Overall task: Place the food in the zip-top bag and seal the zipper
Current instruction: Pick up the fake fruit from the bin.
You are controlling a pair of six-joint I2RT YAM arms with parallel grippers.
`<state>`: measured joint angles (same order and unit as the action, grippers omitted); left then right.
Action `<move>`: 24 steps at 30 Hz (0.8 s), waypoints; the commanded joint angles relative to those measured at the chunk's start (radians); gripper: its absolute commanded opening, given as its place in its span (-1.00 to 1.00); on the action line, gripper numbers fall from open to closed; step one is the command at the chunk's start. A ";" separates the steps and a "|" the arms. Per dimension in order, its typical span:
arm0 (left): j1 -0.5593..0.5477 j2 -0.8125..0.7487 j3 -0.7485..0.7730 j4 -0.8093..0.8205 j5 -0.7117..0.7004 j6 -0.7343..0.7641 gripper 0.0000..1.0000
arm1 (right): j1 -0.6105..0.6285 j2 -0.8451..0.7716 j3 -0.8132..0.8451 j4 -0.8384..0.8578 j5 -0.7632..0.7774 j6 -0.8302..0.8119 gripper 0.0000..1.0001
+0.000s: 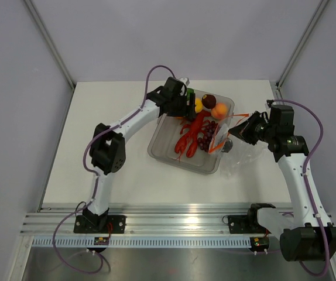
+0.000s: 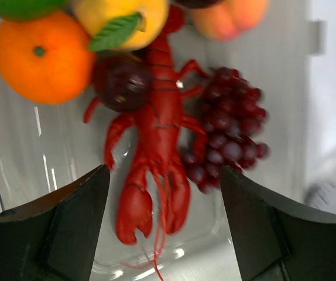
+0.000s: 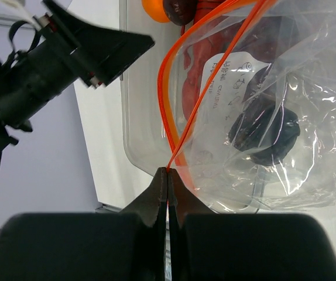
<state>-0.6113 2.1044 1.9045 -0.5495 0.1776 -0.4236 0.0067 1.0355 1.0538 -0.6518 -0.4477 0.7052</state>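
In the top view, the left gripper [image 1: 188, 100] hung released, jaws wide apart, over the upper left end of the tray [image 1: 156, 146] at frame centre. Its wrist camera showed the food lying inside the tray: orange [image 2: 39, 58] at upper left, plum [image 2: 121, 82], lobster [image 2: 156, 146] in the middle and grapes [image 2: 229, 134] to its right. Just right of the tray sat the zip-top bag [image 1: 238, 153], its mouth gaping. The right gripper [image 3: 168, 172] was clenched on the zipper [image 3: 177, 70].
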 commanded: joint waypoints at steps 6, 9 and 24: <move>-0.013 0.198 0.286 -0.044 -0.236 -0.102 0.55 | 0.006 -0.019 0.028 -0.008 0.009 -0.021 -1.00; -0.013 0.242 0.323 -0.047 -0.253 -0.132 0.54 | 0.006 -0.020 0.029 -0.005 0.001 -0.019 -1.00; -0.038 0.370 0.357 0.014 -0.302 -0.274 0.37 | 0.006 -0.002 0.009 0.027 -0.034 -0.018 -1.00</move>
<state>-0.6357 2.4630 2.2063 -0.5846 -0.0620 -0.6678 0.0067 1.0336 1.0538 -0.6586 -0.4580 0.6998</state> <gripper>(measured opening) 0.693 0.009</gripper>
